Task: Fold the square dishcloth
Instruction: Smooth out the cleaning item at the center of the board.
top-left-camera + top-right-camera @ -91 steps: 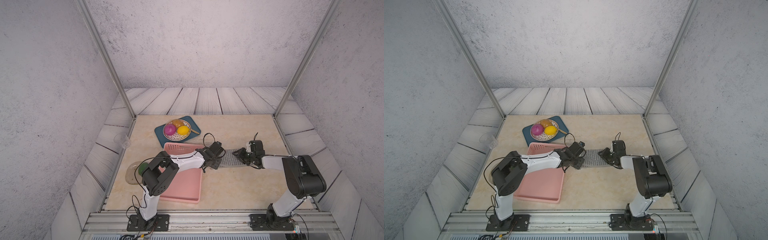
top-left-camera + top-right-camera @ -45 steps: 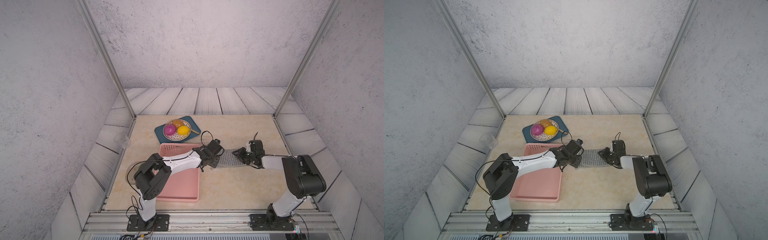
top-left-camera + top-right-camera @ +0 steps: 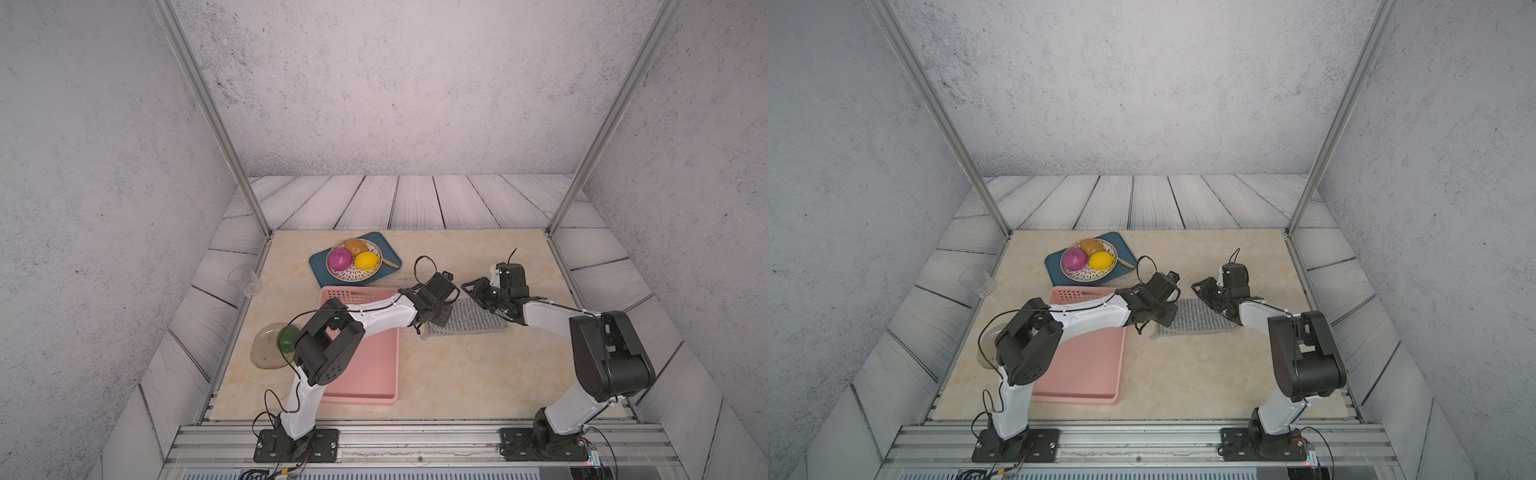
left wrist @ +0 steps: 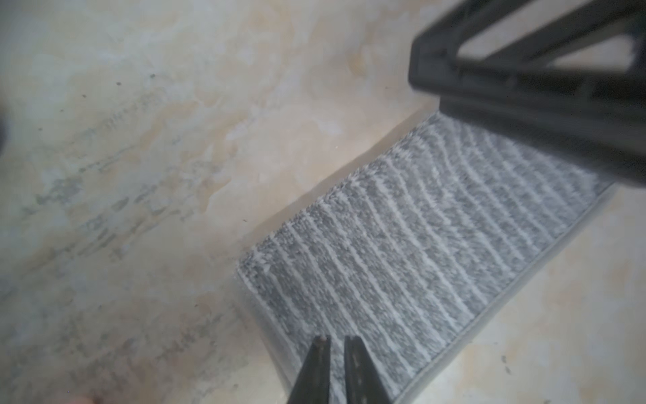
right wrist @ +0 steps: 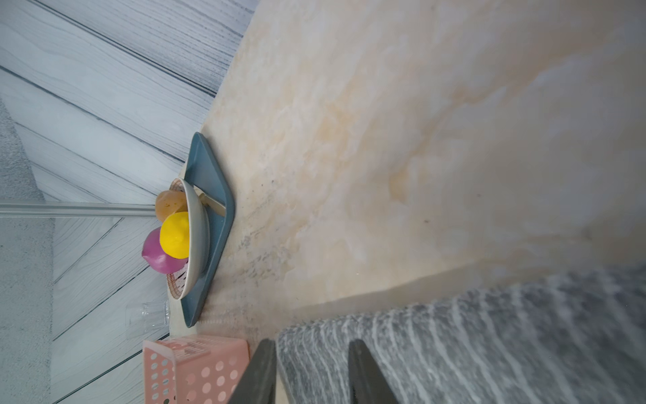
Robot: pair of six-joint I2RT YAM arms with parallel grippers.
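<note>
Low over the bench, the left hand (image 4: 336,340) has its jaws almost together, empty above the square dishcloth (image 4: 419,252) at one short end. The right hand (image 5: 311,344) sits above the opposite end, jaws partly apart and empty. In both top views the dishcloth (image 3: 467,320) lies as a narrow striped rectangle on the bench (image 3: 457,374) between the two hands, hemmed edge on the near side. Just beside it, under the left arm, stands the pink basket (image 3: 365,365). Beyond the basket a blue tray (image 3: 384,249) carries a plate (image 3: 353,275) with three pieces of fruit.
</note>
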